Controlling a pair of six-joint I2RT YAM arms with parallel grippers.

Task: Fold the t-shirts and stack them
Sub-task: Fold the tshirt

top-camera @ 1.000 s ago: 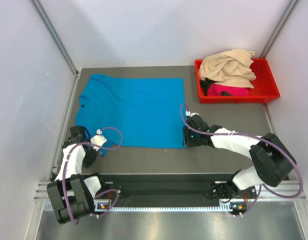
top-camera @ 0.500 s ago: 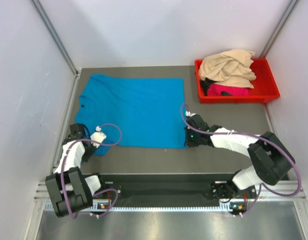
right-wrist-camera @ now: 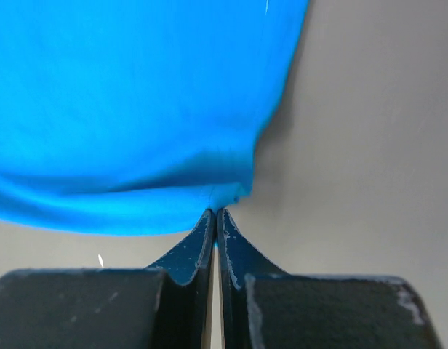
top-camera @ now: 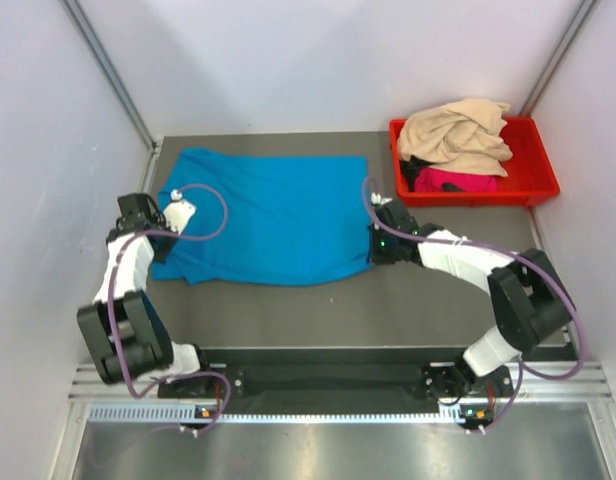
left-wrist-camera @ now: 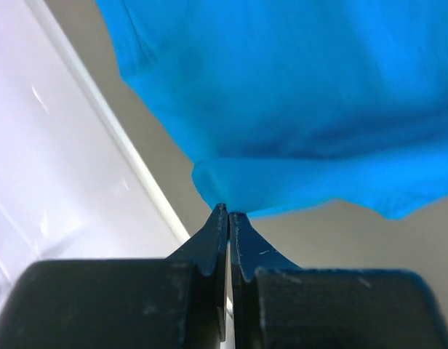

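The turquoise-blue t-shirt (top-camera: 268,215) lies spread on the dark table, its near edge raised and sagging between my two grippers. My left gripper (top-camera: 160,240) is shut on the shirt's near left corner, and in the left wrist view the fingertips (left-wrist-camera: 228,211) pinch a fold of blue cloth (left-wrist-camera: 297,87). At the near right corner my right gripper (top-camera: 374,245) is shut on the hem, its closed tips (right-wrist-camera: 215,211) biting the blue cloth (right-wrist-camera: 122,94). A beige t-shirt (top-camera: 456,130) and a magenta-pink t-shirt (top-camera: 456,181) lie crumpled in the bin.
A red plastic bin (top-camera: 544,178) stands at the back right corner of the table. White walls with metal rails close in the left (top-camera: 138,215) and right sides. Bare grey table (top-camera: 288,310) lies between the shirt and the arm bases.
Both grippers have shut on the blue shirt's near corners and moved away from the bases, dragging the near edge up and toward the far side. The left arm has swung furthest.
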